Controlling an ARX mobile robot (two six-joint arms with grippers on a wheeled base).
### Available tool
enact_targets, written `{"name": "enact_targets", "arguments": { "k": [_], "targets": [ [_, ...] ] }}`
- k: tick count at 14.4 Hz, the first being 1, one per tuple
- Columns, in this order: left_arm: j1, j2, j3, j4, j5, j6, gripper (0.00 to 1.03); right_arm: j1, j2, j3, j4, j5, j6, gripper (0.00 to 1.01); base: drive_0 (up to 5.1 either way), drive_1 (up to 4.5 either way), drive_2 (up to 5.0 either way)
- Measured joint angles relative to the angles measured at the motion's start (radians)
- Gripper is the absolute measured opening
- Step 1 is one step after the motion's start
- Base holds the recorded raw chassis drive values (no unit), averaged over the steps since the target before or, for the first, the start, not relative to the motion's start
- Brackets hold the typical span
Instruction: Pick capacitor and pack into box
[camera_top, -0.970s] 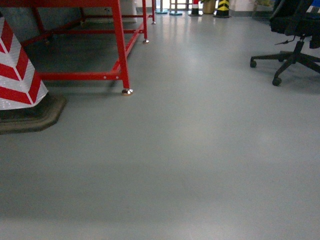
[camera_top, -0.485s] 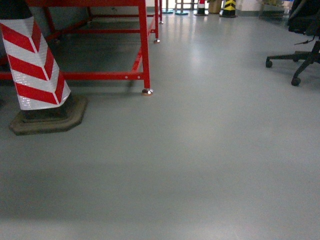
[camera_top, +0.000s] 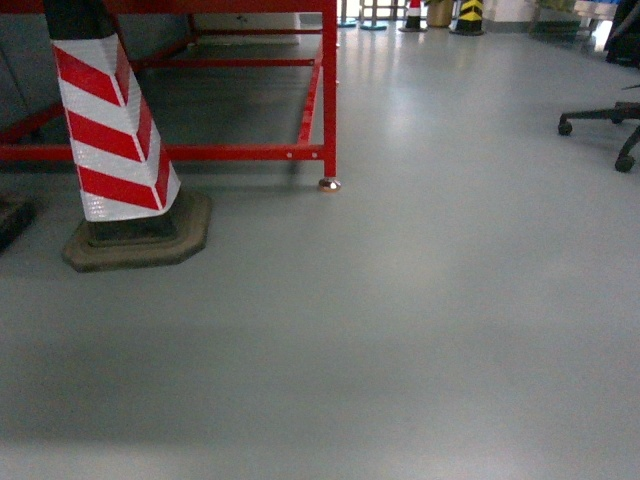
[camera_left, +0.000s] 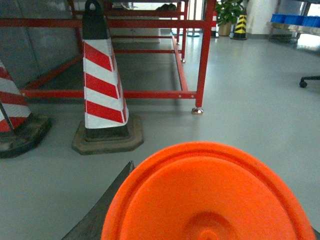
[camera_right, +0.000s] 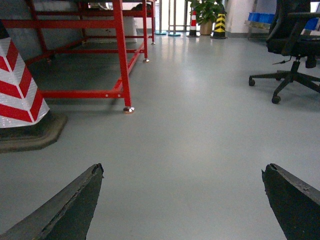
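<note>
- Right now the capacitor shows in the left wrist view, but the box shows in no view; only grey floor (camera_top: 400, 330) ahead, so packing cannot start.
- Right pincer (camera_right: 182, 200) spread wide, nothing between its dark fingers (camera_right: 70, 205).
- Left pincer: the orange capacitor (camera_left: 205, 195) fills the left wrist view, one dark finger (camera_left: 105, 210) beside it; whether it clamps the capacitor, I cannot tell.
- Risk one: the striped cone (camera_top: 115, 140) and the red frame (camera_top: 328, 100) stand near on the left; a base swing that way could clip them.
- Risk two: the office chair (camera_right: 292, 45) sits off to the right, its legs low and easy to snag.
</note>
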Motion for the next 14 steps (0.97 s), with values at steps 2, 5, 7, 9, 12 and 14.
{"name": "enact_targets", "arguments": {
  "k": [2,5,7,9,12,14],
  "targets": [
    [0.000,0.000,0.000,0.001,-0.002,0.000,0.44,0.000,0.000,0.000,0.001,0.000,0.000,0.98,-5.0,2.41,2.4],
    [0.000,0.000,0.000,0.000,0.000,0.000,0.44,0.000,0.000,0.000,-0.003,0.000,0.000,0.98,-5.0,2.40,2.4],
    [0.000,0.000,0.000,-0.002,0.000,0.000,0.44,0.000,0.000,0.000,-0.002,0.000,0.000,0.98,-4.9,2.47,2.5],
    [0.000,0.000,0.000,-0.001,0.000,0.000,0.44,0.000,0.000,0.000,0.001,0.000,0.000,0.98,-4.9,2.53,2.5],
    [0.000,0.000,0.000,-0.003,-0.001,0.000,0.44,0.000,0.000,0.000,-0.001,0.000,0.000,0.98,-5.0,2.40,2.4],
    [0.000,0.000,0.000,0.001,-0.002,0.000,0.44,0.000,0.000,0.000,0.003,0.000,0.000,0.98,-4.9,2.49,2.5]
  ]
}}
